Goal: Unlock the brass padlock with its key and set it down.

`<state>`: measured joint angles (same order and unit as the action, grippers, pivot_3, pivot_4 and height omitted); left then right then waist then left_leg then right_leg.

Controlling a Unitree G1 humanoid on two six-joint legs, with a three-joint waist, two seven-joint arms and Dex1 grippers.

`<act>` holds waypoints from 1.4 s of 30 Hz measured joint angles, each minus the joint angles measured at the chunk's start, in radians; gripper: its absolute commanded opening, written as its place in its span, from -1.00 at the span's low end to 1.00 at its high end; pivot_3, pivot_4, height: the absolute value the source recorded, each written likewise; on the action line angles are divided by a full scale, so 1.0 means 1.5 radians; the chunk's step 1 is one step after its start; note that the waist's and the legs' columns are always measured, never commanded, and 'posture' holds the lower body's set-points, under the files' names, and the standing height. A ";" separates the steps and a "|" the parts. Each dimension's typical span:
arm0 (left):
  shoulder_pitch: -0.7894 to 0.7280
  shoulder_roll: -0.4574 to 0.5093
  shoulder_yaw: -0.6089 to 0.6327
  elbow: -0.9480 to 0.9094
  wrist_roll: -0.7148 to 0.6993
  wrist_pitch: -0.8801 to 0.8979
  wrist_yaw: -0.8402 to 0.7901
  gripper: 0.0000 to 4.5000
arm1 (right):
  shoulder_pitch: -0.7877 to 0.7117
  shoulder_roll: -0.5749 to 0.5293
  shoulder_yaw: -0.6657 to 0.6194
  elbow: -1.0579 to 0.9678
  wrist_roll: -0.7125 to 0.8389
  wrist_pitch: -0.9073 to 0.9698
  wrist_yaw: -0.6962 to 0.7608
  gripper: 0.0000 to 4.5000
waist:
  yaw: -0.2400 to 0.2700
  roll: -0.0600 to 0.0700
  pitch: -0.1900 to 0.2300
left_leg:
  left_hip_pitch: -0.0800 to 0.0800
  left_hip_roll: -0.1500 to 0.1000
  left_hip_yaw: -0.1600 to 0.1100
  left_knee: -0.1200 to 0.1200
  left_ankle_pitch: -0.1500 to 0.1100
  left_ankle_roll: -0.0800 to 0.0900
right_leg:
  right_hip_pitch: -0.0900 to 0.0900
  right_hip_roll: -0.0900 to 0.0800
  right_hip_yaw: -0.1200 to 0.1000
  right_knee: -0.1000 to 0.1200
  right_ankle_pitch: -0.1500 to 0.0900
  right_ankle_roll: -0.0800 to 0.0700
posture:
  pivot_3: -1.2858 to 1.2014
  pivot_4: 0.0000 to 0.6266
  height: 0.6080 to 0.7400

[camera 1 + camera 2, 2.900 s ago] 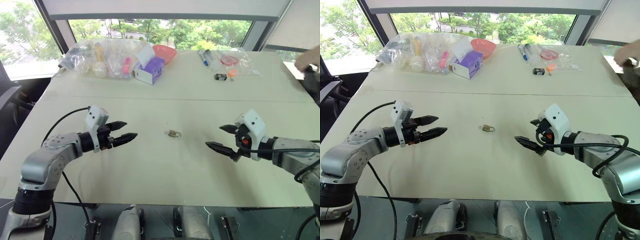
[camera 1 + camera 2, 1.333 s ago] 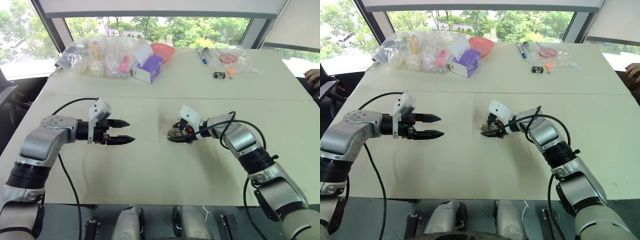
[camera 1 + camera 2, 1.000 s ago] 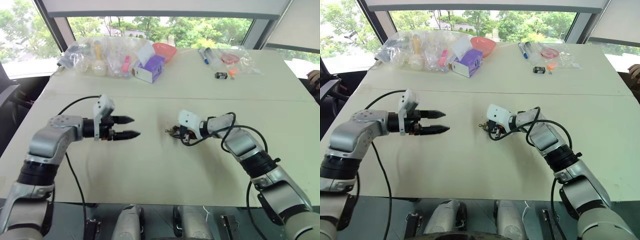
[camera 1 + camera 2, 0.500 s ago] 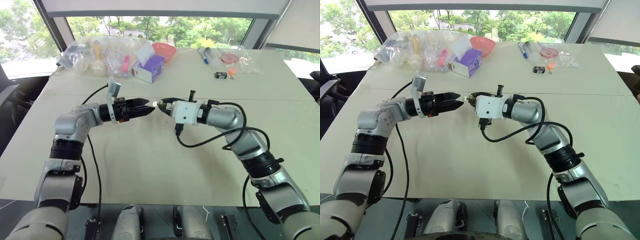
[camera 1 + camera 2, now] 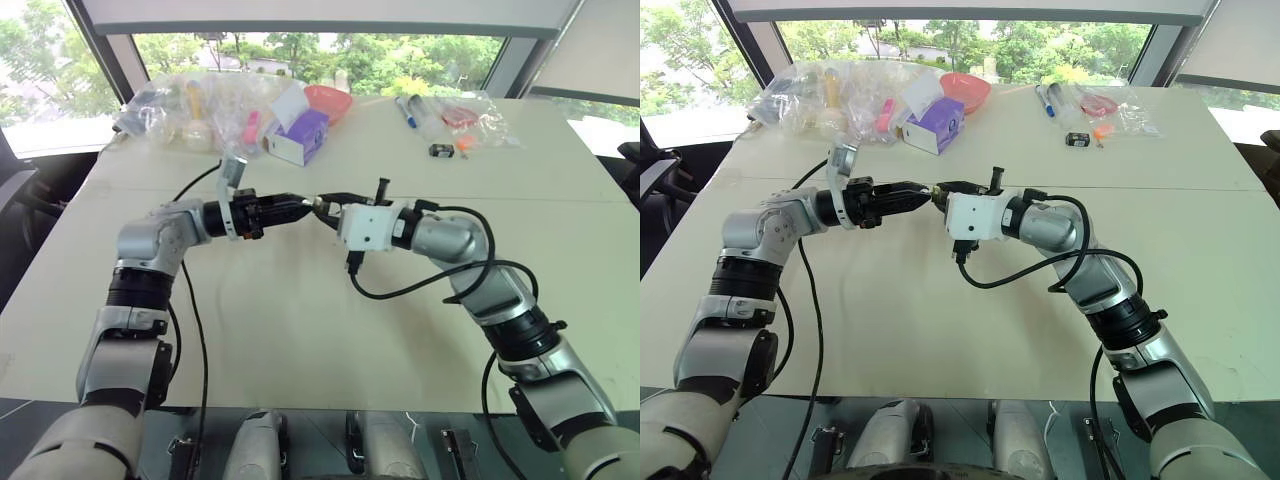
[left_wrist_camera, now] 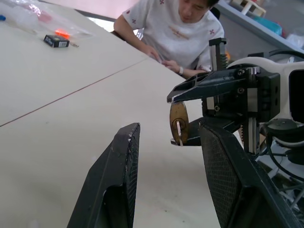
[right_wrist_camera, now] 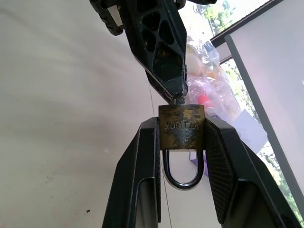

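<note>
The brass padlock is held off the table, pinched by its body between the two fingers of the right gripper, which are pressed together on it. Its silvery shackle is seen hanging closed between those fingers, toward the wrist. In the head views the lock sits just above the middle of the frame, where the two grippers meet tip to tip.

The left gripper is brought up against the lock's keyhole end. In the right wrist view its black fingertips are still open, closing around a small metal stub, the key, at the lock's top edge. In the left wrist view the key's pale end shows at the face of the lock.

At the upper left of the head views clear plastic bags, a purple and white box and a red bowl are noted. A person in a white shirt is seated at the far side.
</note>
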<state>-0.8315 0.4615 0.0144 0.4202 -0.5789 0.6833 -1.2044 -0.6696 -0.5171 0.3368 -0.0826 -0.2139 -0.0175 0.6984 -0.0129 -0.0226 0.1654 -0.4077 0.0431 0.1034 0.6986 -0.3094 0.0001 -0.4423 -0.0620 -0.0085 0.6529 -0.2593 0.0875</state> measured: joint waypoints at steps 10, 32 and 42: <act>0.000 -0.006 -0.002 0.000 0.015 -0.011 -0.016 -0.97 | 0.002 0.002 0.000 -0.001 -0.004 0.007 -0.002 -0.70 | 0.000 0.000 0.000 | 0.000 0.000 0.000 0.000 0.000 0.000 | 0.000 0.000 0.000 0.000 0.000 0.000 | 0.03 -0.52 0.92; -0.032 0.006 -0.127 0.047 0.279 -0.544 -0.042 -0.97 | 0.031 -0.009 -0.020 -0.003 -0.003 0.029 0.047 -0.70 | 0.001 0.000 0.000 | 0.000 0.000 0.002 0.000 0.000 0.000 | 0.000 0.000 0.000 0.000 0.000 0.000 | 0.03 -0.52 0.92; -0.085 0.045 -0.058 0.051 0.103 -0.021 -0.081 0.06 | 0.033 -0.005 -0.014 -0.015 -0.012 0.022 0.042 -0.70 | -0.003 0.000 0.000 | 0.000 0.000 0.000 0.000 0.000 0.000 | 0.000 0.001 0.000 0.000 0.000 0.000 | 0.03 -0.52 0.92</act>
<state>-0.9588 0.5292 -0.0731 0.4967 -0.4250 0.6516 -1.3259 -0.6198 -0.5242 0.3160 -0.1044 -0.2325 0.0154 0.7610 -0.0182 -0.0226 0.1654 -0.4077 0.0433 0.1028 0.6987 -0.3094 0.0002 -0.4424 -0.0610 -0.0085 0.6531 -0.2593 0.0876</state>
